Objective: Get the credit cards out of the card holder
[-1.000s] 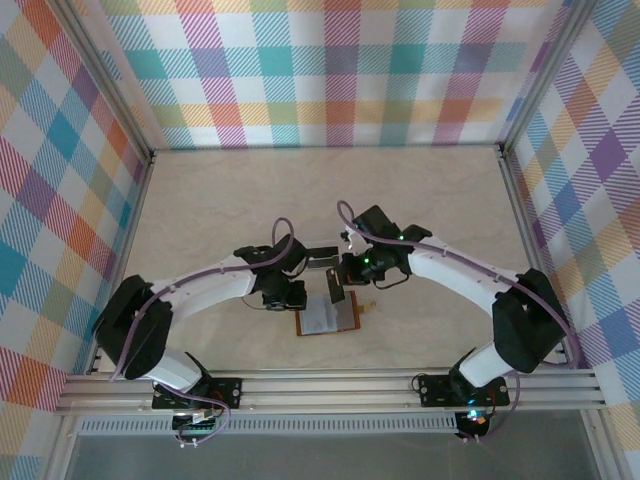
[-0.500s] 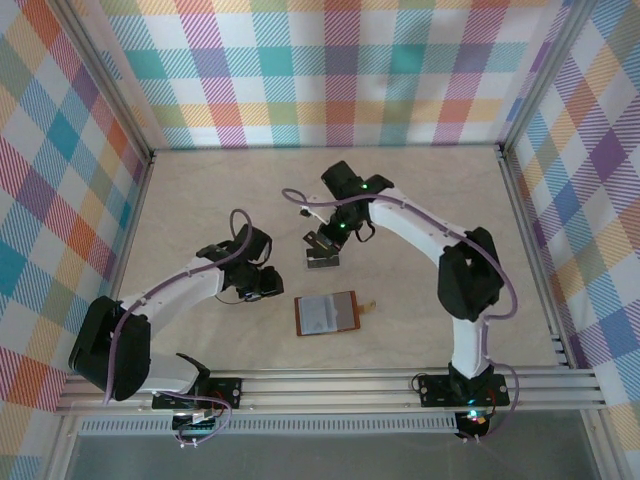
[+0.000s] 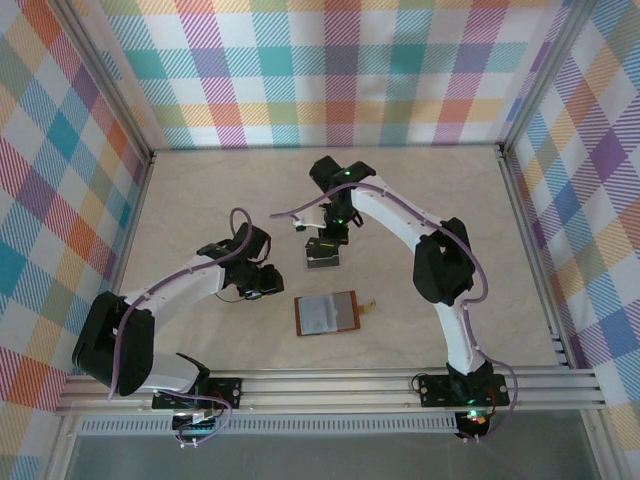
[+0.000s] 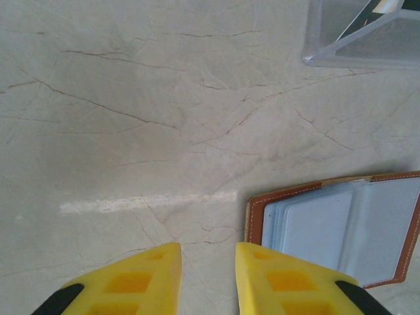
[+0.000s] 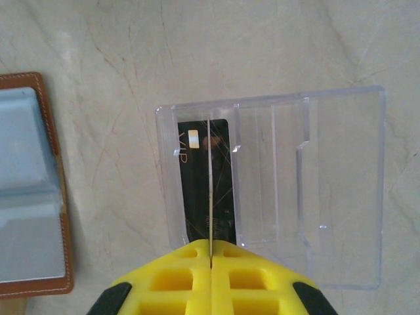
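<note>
The wallet [image 3: 327,313] lay open and flat on the worktop [image 3: 200,200], near its front edge, with its grey-blue pockets facing up. It sat between the two arms.

The left end effector [image 3: 268,290] hung just left of the wallet, apart from it. In the left wrist view its yellow fingers [image 4: 282,275] stood a narrow gap apart with nothing between them, over bare worktop. The wallet's [image 4: 348,230] stitched brown corner lay just beside the right finger, a little ahead of it.

The right end effector [image 3: 325,243] was farther back, above a clear tray [image 3: 322,258] that stood just behind the wallet. In the right wrist view its fingers were pressed together at the tips [image 5: 211,246] on a thin card [image 5: 209,190], seen edge-on as a pale line running straight out from them. Below that edge a black card [image 5: 222,177] with a gold chip lay flat in the leftmost slot of the tray [image 5: 328,184]. Whether the held card touched the tray or the black card could not be told. The wallet [image 5: 26,190] showed at the left edge of that view, apart from the tray and well to the side of the fingers.

The tray's corner [image 4: 354,52] also showed at the top right of the left wrist view, well ahead of the left fingers.
</note>
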You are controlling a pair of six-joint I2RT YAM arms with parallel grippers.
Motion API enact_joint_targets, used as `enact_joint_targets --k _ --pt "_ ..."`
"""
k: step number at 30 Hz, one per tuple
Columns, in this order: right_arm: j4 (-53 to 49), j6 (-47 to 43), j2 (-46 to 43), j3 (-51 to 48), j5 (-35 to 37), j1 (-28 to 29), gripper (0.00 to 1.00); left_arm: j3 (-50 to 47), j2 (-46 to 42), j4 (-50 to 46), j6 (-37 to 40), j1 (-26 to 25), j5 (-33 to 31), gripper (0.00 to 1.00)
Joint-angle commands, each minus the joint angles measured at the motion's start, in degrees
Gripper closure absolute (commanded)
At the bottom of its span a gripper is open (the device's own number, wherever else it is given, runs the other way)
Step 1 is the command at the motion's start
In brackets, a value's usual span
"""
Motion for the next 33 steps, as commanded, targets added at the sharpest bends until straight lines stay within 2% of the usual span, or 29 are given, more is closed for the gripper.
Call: enact_joint_targets --k 1,7,10,14,20,23,27,30,32,33 --pt "-3.85 -4.82 2.06 2.13 1.41 0.03 1.00 -0.04 0.74 0.61 0.87 0.80 0.51 0.72" --pt "-4.25 -4.63 4.38 2.70 0.20 0.60 1.00 1.16 1.84 -0.27 1.66 0.81 0.92 0.72" --pt "-6.07 -3.66 6.17 4.62 -0.26 1.16 0.92 1.35 1.73 -0.25 1.98 0.80 1.26 0.72" --pt "-4.77 -1.41 6.66 6.14 1.19 1.51 0.69 2.05 1.16 -1.66 3.01 0.77 1.35 0.72" --pt "4.05 3.07 2.49 4.03 7.67 1.47 0.65 2.36 -0.57 -2.66 3.22 0.60 2.34 0.72" --pt "7.80 6.00 -1.40 0.75 7.44 1.48 0.64 2.68 -1.16 -2.81 3.17 -0.91 2.80 0.73" --pt "13.41 16.85 -7.50 -5.13 3.82 1.47 0.59 3.74 0.28 -1.24 1.36 -4.23 3.91 0.81" --pt "17.25 28.80 -12.08 -10.61 0.44 1.37 0.60 2.06 1.39 2.64 -0.97 -5.42 7.04 0.94" --pt "21.58 36.47 -16.08 -16.19 0.43 1.28 0.61 1.53 2.05 3.99 -1.48 -5.56 7.55 1.00" --pt "23.95 41.15 -18.28 -19.31 1.67 1.29 0.58 1.29 2.39 4.41 -1.60 -5.56 7.81 1.00"
